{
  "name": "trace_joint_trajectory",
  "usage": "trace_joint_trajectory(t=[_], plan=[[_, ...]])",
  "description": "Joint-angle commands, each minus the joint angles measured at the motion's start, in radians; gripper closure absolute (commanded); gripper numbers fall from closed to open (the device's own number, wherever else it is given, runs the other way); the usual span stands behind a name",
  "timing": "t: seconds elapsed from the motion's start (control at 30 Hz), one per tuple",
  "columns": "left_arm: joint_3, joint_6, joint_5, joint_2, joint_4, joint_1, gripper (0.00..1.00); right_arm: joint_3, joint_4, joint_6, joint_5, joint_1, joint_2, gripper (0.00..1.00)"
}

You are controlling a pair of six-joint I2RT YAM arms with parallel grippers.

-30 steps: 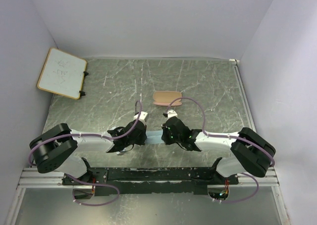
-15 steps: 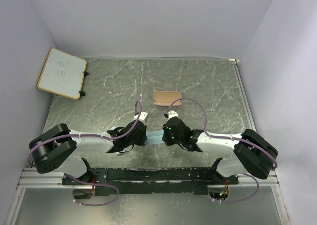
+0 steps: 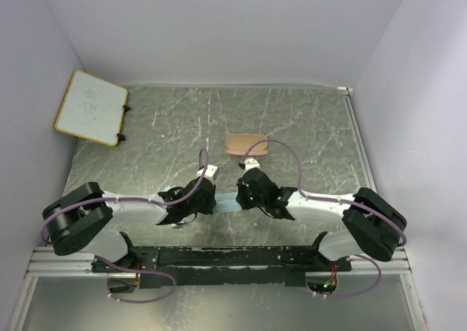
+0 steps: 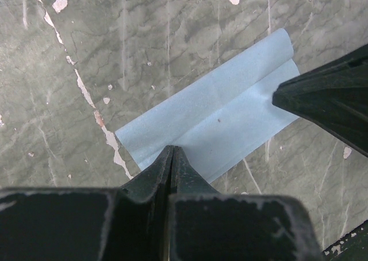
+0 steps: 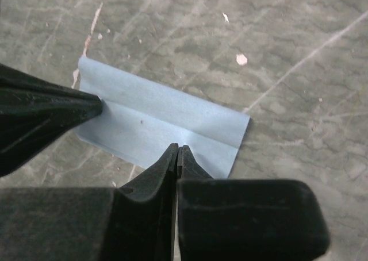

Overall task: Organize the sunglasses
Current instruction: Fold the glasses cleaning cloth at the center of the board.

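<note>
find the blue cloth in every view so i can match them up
Top external: cloth, low centre, a thin strip, mostly covered.
Left wrist: cloth at centre, slanting up to the right.
Right wrist: cloth centre-left.
Shared landmark: crease along the cloth, clear in both wrist views only.

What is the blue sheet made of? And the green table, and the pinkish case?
The blue cloth looks like thin, soft, matte fabric, maybe microfibre: it folds over itself with a gentle crease and shows a fine grain. The tabletop looks like dark green marble or a marble-print sheet, with pale veins and chipped spots. The tan-pink case is too small to tell.
</note>
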Motion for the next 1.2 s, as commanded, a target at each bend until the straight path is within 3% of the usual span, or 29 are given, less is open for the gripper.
trace_joint_trajectory(t=[0.0, 0.1, 0.27, 0.77, 1.17], plan=[[-0.003, -0.004, 0.008, -0.020, -0.051, -0.011, 0.91, 0.068, 0.043, -0.031, 0.010, 0.002, 0.045, 1.00], [0.009, -0.004, -0.006, -0.039, -0.074, -0.011, 0.90, 0.101, 0.051, -0.043, 0.004, 0.001, 0.074, 1.00], [0.023, -0.008, -0.040, -0.104, -0.111, -0.011, 0.79, 0.102, 0.069, -0.052, 0.000, -0.014, 0.098, 1.00], [0.052, 0.007, -0.091, -0.005, 0.015, -0.001, 0.78, 0.124, 0.125, -0.056, -0.037, -0.017, 0.173, 1.00], [0.052, 0.031, -0.114, -0.025, 0.055, 0.017, 0.78, 0.137, 0.145, -0.059, -0.043, -0.020, 0.202, 1.00]])
